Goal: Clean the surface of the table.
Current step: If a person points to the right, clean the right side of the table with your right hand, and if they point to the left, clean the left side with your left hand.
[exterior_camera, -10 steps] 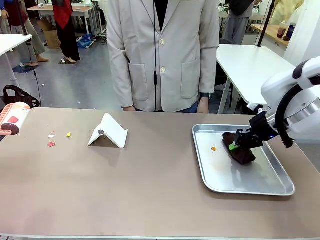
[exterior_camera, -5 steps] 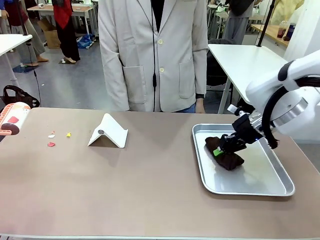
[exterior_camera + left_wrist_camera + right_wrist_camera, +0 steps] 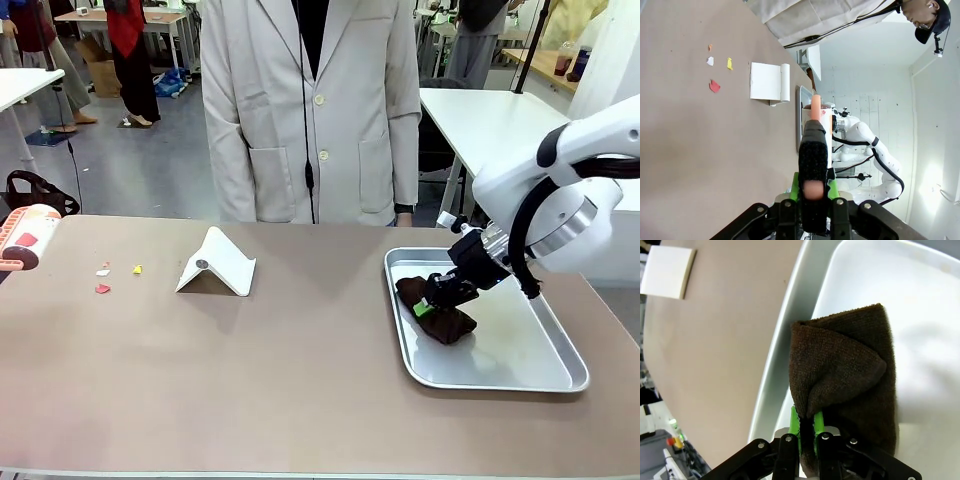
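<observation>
At the far left edge of the taupe table (image 3: 250, 380), a roller-like tool (image 3: 25, 238) with a pale, red-spotted head poked into the front view. Its exact make was hard to tell from that angle. The wrist camera showed the left gripper (image 3: 812, 192) pressed tight around the tool's dark handle, its green pads on either side and the tabletop running alongside. A few small paper scraps (image 3: 103, 288), red, white and yellow, lay on the bare surface just right of the tool. A white folded stand (image 3: 217, 263) stood beyond them, nearer the middle. A person (image 3: 310, 110) in a light jacket stood at the far side. On the right half of the table sat a shiny metal tray (image 3: 500, 375) holding a single crumpled brown cloth (image 3: 440, 320), which lay against the tray's left side. The right gripper (image 3: 432, 300) reached down into the tray and pinched a fold of that cloth between its closed pads, just inside the left rim. The open tabletop began immediately beyond that rim.
</observation>
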